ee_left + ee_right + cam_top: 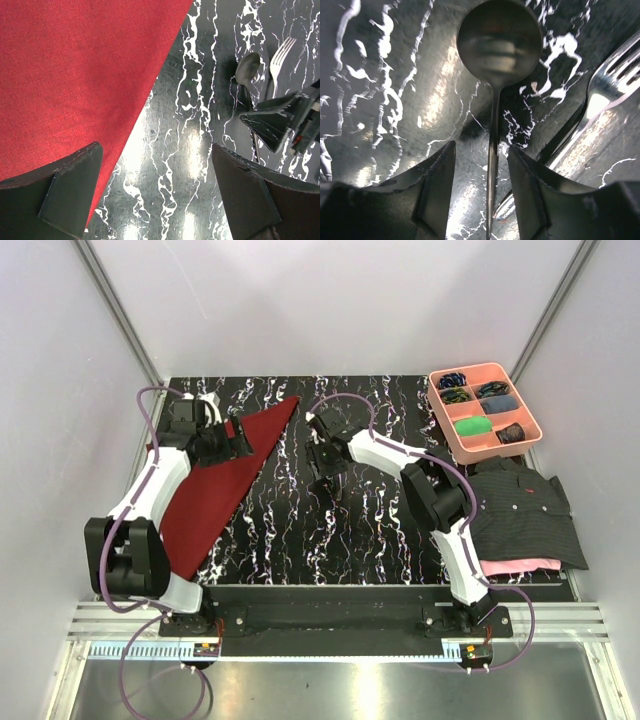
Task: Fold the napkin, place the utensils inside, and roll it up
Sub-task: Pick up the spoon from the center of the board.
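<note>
We log: left jaws wide apart over napkin (75, 75) edge | right jaws apart, straddling spoon (497, 45) handle, unclamped; fork (602, 97) just beside them | tray (465, 369) well right of them: green piece (472, 426) in one compartment, dark pieces (497, 403) in others

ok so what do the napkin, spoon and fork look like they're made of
napkin: woven fabric, matte dark red; fine weave grain shows up close.
spoon: likely metal, dark polished finish; its bowl mirrors light bands.
fork: metal, bright silver, glossy; strong glare on its tines.
Which metal, cannot tell.
</note>
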### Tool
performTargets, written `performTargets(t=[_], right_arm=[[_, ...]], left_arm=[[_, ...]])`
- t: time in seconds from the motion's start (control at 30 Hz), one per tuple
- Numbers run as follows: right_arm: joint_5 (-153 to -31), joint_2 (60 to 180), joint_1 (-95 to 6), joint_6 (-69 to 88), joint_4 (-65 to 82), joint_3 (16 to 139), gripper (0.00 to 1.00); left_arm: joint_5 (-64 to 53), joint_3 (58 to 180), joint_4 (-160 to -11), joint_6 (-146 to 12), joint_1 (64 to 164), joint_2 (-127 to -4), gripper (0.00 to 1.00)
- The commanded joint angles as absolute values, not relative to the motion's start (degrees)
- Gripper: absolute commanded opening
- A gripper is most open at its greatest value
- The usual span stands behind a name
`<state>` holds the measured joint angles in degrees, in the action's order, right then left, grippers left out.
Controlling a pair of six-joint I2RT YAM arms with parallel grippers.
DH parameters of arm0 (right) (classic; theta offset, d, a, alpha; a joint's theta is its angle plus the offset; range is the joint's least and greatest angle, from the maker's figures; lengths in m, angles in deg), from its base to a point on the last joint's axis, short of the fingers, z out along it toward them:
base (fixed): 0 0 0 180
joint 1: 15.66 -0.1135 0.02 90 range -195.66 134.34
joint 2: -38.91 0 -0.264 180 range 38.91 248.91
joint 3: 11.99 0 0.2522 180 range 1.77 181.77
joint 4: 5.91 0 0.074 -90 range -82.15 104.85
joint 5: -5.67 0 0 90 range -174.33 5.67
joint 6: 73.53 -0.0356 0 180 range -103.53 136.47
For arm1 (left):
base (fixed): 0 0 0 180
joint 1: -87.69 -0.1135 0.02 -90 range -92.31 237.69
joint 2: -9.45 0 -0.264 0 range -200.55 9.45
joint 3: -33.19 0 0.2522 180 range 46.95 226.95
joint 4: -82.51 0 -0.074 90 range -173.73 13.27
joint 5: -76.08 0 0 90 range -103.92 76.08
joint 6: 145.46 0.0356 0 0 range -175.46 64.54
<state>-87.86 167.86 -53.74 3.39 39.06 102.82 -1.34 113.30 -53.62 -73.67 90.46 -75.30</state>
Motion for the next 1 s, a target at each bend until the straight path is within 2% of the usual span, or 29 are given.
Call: performTargets(t=[0.0, 0.03, 0.1, 0.13, 0.23, 0.43, 0.63, 0.97], right_arm=[[-83.4, 169.7, -54.7, 4.0, 43.2, 104.8, 0.49], [-83.4, 170.0, -54.8, 3.6, 43.4, 104.9, 0.39], [-83.5, 170.7, -55.0, 3.1, 44.3, 104.9, 0.28], [-83.8, 170.7, -55.1, 2.6, 44.6, 104.9, 0.17], [-84.1, 171.1, -55.7, 0.9, 45.1, 104.9, 0.0], [-87.4, 168.6, -56.6, -8.3, 44.9, 106.9, 0.0], [-86.3, 164.9, -59.8, -23.7, 37.1, 106.0, 0.0], [-82.7, 172.8, -64.7, -37.0, 26.6, 115.9, 0.0]], left_arm=[[1.5, 113.2, -54.5, -72.2, 90.2, -70.8, 0.93], [1.2, 113.1, -54.5, -72.1, 90.2, -70.4, 0.93], [0.4, 112.7, -54.7, -71.9, 90.2, -70.3, 0.93], [0.5, 112.5, -55.1, -72.1, 90.2, -70.2, 0.93], [2.3, 111.6, -56.1, -73.3, 90.2, -69.7, 0.93], [4.1, 109.3, -58.9, -75.7, 90.2, -65.4, 0.93], [5.1, 107.9, -59.6, -76.6, 90.1, -62.0, 0.94], [6.0, 106.7, -60.9, -78.0, 90.0, -58.4, 0.94]])
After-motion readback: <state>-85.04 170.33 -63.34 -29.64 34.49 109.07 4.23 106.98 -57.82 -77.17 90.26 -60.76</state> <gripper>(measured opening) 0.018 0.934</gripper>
